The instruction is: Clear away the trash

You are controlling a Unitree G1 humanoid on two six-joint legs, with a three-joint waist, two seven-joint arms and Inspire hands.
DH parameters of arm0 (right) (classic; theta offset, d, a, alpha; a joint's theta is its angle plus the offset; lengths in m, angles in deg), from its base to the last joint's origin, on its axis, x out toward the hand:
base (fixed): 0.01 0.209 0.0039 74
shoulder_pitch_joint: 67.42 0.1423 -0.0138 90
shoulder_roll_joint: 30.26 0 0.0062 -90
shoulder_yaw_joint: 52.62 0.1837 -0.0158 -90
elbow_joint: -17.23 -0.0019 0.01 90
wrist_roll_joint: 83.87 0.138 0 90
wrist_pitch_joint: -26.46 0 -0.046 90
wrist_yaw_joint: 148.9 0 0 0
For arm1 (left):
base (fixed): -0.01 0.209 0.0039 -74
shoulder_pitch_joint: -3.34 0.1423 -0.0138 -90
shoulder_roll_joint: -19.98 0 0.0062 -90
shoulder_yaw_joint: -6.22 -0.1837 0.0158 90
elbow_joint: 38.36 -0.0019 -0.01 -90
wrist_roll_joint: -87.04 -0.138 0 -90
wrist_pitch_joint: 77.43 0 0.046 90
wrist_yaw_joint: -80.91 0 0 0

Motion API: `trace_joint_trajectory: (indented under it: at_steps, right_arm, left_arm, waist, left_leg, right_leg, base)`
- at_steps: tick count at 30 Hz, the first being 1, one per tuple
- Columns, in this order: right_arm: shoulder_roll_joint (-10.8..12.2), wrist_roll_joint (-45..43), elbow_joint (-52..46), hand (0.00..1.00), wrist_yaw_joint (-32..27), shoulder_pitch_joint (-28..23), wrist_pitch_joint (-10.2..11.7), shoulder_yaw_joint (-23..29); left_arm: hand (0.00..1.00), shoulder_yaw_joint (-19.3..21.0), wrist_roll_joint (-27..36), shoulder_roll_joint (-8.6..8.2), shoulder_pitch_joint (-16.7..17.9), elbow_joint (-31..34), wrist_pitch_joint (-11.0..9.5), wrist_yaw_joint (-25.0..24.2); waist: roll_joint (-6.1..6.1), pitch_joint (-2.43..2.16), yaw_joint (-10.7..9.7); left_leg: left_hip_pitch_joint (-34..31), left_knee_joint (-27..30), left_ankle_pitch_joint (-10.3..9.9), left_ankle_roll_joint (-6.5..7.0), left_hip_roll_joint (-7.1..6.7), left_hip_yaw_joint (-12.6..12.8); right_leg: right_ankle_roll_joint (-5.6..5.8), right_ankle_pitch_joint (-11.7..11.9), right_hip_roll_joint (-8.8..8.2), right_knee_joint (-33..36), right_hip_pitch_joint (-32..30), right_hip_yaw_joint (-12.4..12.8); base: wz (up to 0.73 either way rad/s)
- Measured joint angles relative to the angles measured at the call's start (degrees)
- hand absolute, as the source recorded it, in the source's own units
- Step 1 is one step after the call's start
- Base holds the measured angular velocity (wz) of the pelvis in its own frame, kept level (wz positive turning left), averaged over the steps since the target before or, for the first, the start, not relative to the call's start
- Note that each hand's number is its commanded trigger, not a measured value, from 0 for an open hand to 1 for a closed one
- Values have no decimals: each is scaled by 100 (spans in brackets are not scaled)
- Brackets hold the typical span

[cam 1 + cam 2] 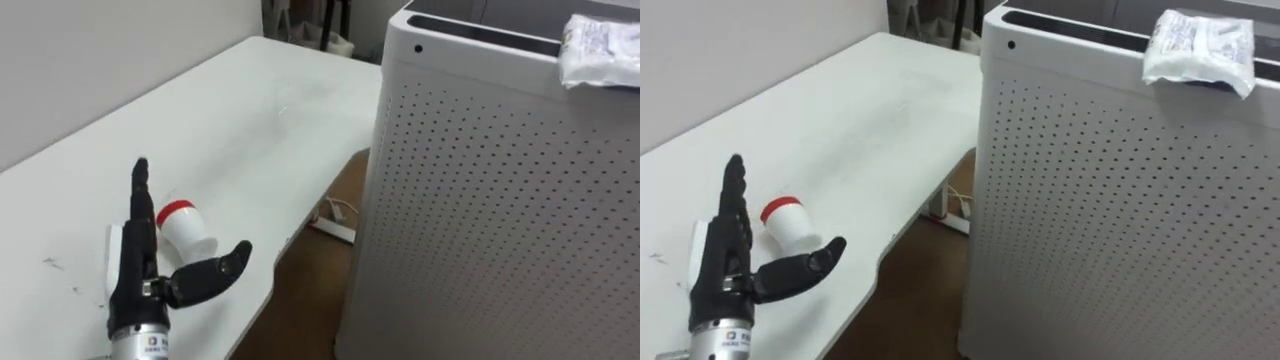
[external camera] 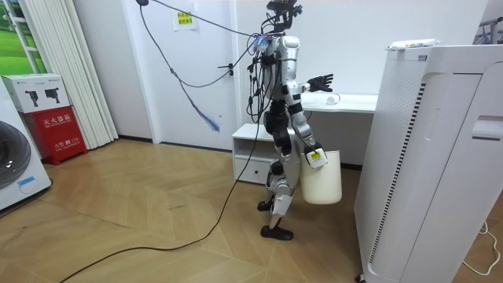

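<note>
A small white bottle with a red band (image 1: 185, 228) lies on its side on the white table (image 1: 250, 120), near the front edge. My left hand (image 1: 140, 262) hovers just left of it, open, fingers straight and thumb spread toward the bottle. A crumpled white plastic packet (image 1: 600, 50) lies on top of the tall white perforated appliance (image 1: 480, 200). In the room view my right hand (image 2: 313, 156) hangs low at my side, shut on the rim of a white bucket (image 2: 322, 181), while my left hand (image 2: 321, 82) reaches over the table.
A flat white slip (image 1: 113, 258) lies under my left hand. The appliance stands close on the right of the table, with a narrow gap of wooden floor (image 1: 310, 290) and a white power strip (image 1: 335, 228) between them. A wall backs the table.
</note>
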Motion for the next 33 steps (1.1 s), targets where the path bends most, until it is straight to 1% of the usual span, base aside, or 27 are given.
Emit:
trace_joint_trajectory:
  at_steps: [1, 3, 4, 6, 7, 10, 14, 19, 22, 29, 33]
  right_arm:
    - [1, -46, 4, 100, 92, -4, -27, 1]
    - [2, -213, 5, 100, 210, -3, -65, 4]
    - [5, -245, 5, 100, 269, -1, -96, 5]
    - [28, -251, 4, 100, 315, 0, -103, 12]
    - [37, -251, 5, 100, 336, 1, -103, 12]
    - [70, -249, 5, 100, 386, 1, -103, 11]
    - [80, -245, 14, 100, 517, -8, -103, 0]
    - [83, -254, 19, 100, 661, -41, -105, 1]
    - [88, -291, 18, 100, 707, -57, -105, 1]
    - [88, -373, 2, 100, 689, -62, -101, 3]
    - [88, -393, -18, 100, 638, -71, -101, 5]
  left_arm:
    - [0, 15, -20, 0, 87, 135, -1, -5]
    - [0, 13, -39, 0, 188, 302, -2, -32]
    - [0, 13, -40, 0, 206, 369, -3, -50]
    - [0, 19, -40, 0, 208, 382, -3, -61]
    - [0, 18, -40, 0, 213, 382, -3, -75]
    - [0, 12, -40, 2, 225, 381, -3, -109]
    - [0, -2, -40, 10, 252, 381, -3, -106]
    - [0, 4, -63, 10, 391, 323, -6, -94]
    - [0, 1, -102, 10, 491, 261, -6, -25]
    - [0, 6, -95, 43, 509, 115, -7, 112]
    - [0, 6, -95, 101, 510, 90, -7, 168]
  waist:
    - [-14, 13, 5]
    - [-39, 29, 7]
    - [-62, 45, 21]
    - [-89, 59, 30]
    - [-97, 58, 28]
    - [-119, 55, 25]
    - [-111, 58, 20]
    - [-53, 50, 13]
    - [-58, 50, 8]
    - [-66, 52, 5]
    - [-65, 52, 5]
  left_leg:
    - [101, -93, 10, -18, 0, -57]
    - [171, -153, 15, -26, 2, -63]
    - [172, -174, 15, -26, 3, -65]
    - [170, -204, 3, -46, 3, -65]
    - [172, -218, -17, -78, 5, -74]
    - [222, -287, -18, -76, -6, -79]
    - [252, -311, -22, -71, -6, -95]
    - [255, -321, -22, -72, 1, -99]
    - [262, -339, -21, -72, -1, -95]
    - [263, -333, -21, -72, -1, -98]
    - [260, -337, -21, -72, -1, -100]
  right_leg:
    - [-1, 1, 21, -84, 99, -23]
    - [-1, 0, 35, -138, 163, -24]
    - [-1, 0, 40, -168, 166, -26]
    - [-1, 0, 40, -178, 154, -33]
    - [0, 1, 45, -186, 154, -37]
    - [25, 30, 47, -241, 195, -24]
    - [29, 57, 64, -288, 248, -26]
    - [23, 60, 75, -281, 247, -29]
    - [23, 60, 74, -280, 244, -24]
    - [24, 60, 74, -286, 242, -21]
    - [24, 60, 74, -286, 240, -21]
  base:
    - [0]
    - [0]
    - [0]
    - [0]
    - [0]
    - [0]
    - [0]
    - [0]
    - [0]
    - [0]
    - [0]
